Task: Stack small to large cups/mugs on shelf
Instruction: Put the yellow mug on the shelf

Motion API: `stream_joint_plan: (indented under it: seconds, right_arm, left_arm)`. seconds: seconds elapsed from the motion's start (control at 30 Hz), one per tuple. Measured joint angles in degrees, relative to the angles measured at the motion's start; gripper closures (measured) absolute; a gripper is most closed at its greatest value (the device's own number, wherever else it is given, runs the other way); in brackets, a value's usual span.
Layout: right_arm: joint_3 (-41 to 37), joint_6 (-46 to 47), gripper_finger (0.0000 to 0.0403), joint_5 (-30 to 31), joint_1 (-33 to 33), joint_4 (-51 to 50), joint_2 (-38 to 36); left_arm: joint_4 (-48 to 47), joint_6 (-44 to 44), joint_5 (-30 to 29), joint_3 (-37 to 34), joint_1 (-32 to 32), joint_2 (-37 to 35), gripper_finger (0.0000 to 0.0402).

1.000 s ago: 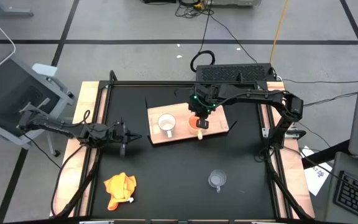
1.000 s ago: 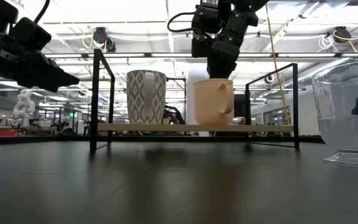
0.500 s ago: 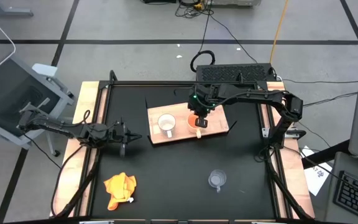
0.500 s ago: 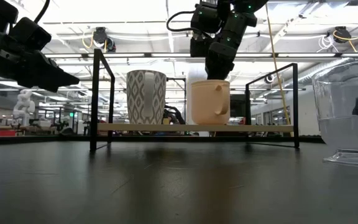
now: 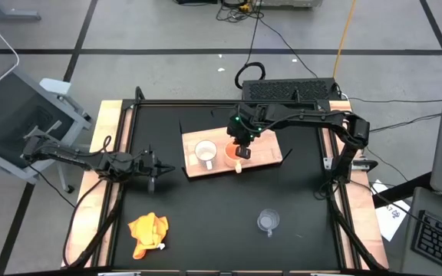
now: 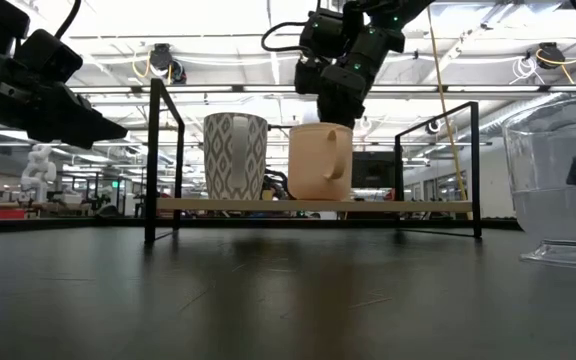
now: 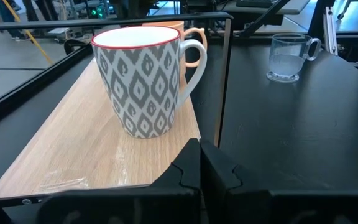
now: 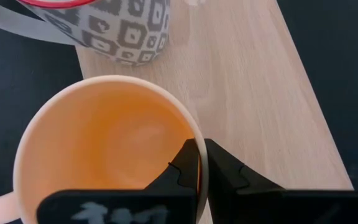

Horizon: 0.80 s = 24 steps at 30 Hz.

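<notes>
The black desk [image 5: 221, 222] carries a black metal frame [image 6: 155, 160], and within the frame the shelf [image 5: 267, 152] is laid, a light-brown wooden board whose long axis runs across the desk from left arm side to right arm side, slightly slanted.

Two cups are seen standing upright on the shelf, mouths up. The white cup [image 5: 205, 153], patterned in grey with a red rim, is set toward the shelf's left end. Just beside it, toward the shelf's middle, the yellow-orange cup [image 5: 231, 153] is held; in the low view a narrow gap is seen between the two, and whether its base rests on the board cannot be told.

The right pincer [image 8: 200, 167] is closed narrowly over the rim of the yellow-orange cup, one finger inside the wall and one outside, reaching down from above.

The clear glass cup [image 5: 267, 221] is left upright on the bare desk, well apart from the shelf on the near side, its handle pointing away from the shelf.

An orange-yellow cloth [image 5: 147, 232] is crumpled on the desk, well apart from the shelf.

The left pincer [image 5: 153, 165] is held beside the shelf's left end, its fingers together.
</notes>
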Motion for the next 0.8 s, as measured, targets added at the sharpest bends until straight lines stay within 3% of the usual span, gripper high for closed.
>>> stream_joint_plan:
  seconds: [0.8]
  right_arm:
    - [-0.15,-1.99,0.0401,2.94,1.09,-2.14,-0.17]
  left_arm:
    - [-0.09,0.02,0.0,0.0,0.01,0.0,0.0401]
